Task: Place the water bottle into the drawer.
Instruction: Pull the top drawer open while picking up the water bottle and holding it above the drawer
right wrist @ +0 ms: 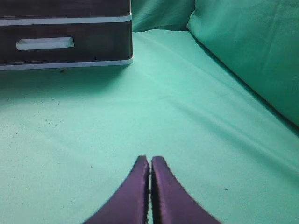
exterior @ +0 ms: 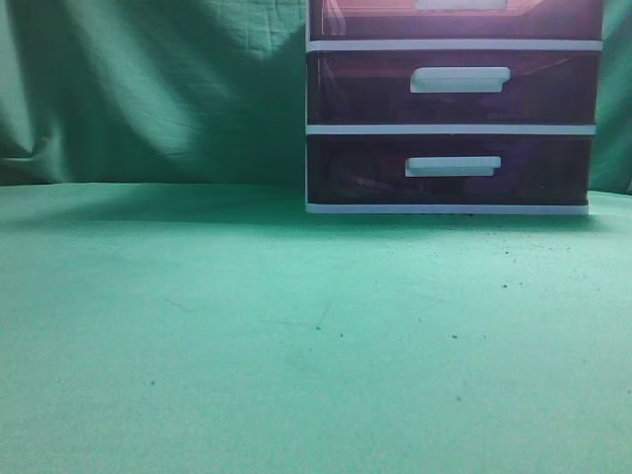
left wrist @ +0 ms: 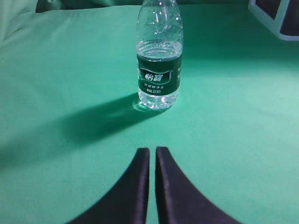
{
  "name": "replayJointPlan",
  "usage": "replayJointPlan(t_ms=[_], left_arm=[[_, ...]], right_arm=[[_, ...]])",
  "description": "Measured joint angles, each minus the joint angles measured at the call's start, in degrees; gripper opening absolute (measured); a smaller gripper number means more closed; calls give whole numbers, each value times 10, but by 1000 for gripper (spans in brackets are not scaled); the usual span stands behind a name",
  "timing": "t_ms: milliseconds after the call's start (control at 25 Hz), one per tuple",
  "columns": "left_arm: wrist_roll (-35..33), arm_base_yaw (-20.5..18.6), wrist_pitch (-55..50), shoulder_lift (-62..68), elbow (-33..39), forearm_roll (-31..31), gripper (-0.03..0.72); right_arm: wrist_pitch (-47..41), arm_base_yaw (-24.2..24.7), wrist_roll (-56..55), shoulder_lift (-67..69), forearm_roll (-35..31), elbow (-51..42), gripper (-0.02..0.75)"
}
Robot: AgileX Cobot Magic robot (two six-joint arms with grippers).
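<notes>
A clear water bottle (left wrist: 158, 60) with a dark green label stands upright on the green cloth in the left wrist view, straight ahead of my left gripper (left wrist: 153, 150), which is shut and empty, well short of it. The bottle does not show in the exterior view. A dark drawer unit (exterior: 451, 109) with white trim and white handles stands at the back right, all its drawers closed; its lowest drawer (right wrist: 60, 44) shows at the top left of the right wrist view. My right gripper (right wrist: 150, 159) is shut and empty over bare cloth, far from the unit.
Green cloth (exterior: 247, 326) covers the table and hangs as a backdrop (exterior: 148, 79). A raised fold of cloth (right wrist: 252, 51) rises at the right of the right wrist view. A corner of the drawer unit (left wrist: 278, 16) shows at the top right of the left wrist view.
</notes>
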State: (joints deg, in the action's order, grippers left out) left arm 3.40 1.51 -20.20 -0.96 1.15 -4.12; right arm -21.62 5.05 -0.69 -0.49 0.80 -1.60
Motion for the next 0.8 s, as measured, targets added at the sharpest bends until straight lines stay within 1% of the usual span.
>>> replayJointPlan(t_ms=[800], left_arm=[[0, 0, 0, 0, 0, -1, 0]], right_arm=[[0, 0, 0, 0, 0, 0, 0]])
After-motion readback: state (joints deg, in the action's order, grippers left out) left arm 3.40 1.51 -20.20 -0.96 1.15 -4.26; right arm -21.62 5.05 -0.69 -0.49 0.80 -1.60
